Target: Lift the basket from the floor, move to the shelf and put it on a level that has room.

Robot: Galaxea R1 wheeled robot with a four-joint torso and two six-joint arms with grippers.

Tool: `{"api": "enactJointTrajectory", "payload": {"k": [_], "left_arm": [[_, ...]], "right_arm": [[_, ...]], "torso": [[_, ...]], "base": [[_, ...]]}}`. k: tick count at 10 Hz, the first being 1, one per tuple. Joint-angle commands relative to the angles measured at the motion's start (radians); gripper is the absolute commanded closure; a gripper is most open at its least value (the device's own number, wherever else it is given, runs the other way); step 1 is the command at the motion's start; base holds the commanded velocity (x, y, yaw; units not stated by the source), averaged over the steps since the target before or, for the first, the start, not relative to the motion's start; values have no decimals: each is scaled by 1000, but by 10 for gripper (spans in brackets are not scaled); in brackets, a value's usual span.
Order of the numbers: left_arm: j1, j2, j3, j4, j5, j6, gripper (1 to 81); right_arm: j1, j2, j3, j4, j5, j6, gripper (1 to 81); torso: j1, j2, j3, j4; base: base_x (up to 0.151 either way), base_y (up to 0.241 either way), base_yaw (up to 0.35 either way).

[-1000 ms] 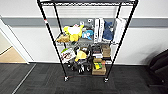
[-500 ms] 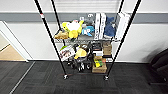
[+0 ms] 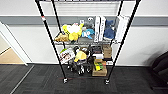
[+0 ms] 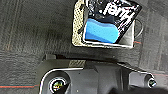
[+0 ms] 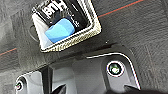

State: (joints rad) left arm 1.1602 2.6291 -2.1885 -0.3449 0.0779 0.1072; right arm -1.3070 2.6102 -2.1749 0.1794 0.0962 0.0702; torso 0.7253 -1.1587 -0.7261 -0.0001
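Wrist views: basket [image 4: 78, 37] over floor [image 4: 30, 30], both claws' state unclear.

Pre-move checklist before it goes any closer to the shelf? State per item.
1. Basket seen from both wrists, above the floor: ok.
2. Contents, a blue item and a black printed pack, inside the rim: ok.
3. Grip on the basket: none, both claws' state unclear.
4. Shelf straight ahead, casters on carpet: ok.
5. Middle tier with yellow plush and lower tier: full, not ok.
6. Top level free: cannot tell, only its edge shows.
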Motion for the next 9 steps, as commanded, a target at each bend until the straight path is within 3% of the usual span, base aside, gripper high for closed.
{"api": "enactJointTrajectory", "payload": {"k": [1, 2, 3, 5, 7, 8, 9], "left_arm": [[-83, -21, -1, -28, 81, -3, 10], [-98, -23, -1, -40, 115, -3, 10], [-105, -23, -1, -43, 123, -3, 10], [-118, -21, -1, -42, 125, -3, 10], [-130, -21, -1, -43, 134, -3, 10], [-139, -21, -1, -43, 137, -4, 10], [-147, -20, -1, -43, 137, -4, 10]], "right_arm": [[67, -31, 3, 21, -75, 2, 10], [80, -30, -3, 34, -91, 2, 10], [91, -29, -6, 34, -102, 2, 10], [110, -33, -8, 34, -115, 2, 10], [129, -34, -8, 34, -116, 2, 10], [142, -36, -8, 35, -116, 2, 10], [151, -36, -8, 35, -116, 2, 10]], "torso": [[61, -95, 0, 0], [82, -129, 0, 0], [105, -164, -93, 0], [137, -217, -106, 0], [174, -274, -160, 0], [195, -308, -168, 0], [218, -344, -129, 0]], "base": [[0, 0, 0], [0, 0, 0], [0, 0, 0], [0, 0, 0], [0, 0, 0], [0, 0, 0], [0, 0, 0]]}}
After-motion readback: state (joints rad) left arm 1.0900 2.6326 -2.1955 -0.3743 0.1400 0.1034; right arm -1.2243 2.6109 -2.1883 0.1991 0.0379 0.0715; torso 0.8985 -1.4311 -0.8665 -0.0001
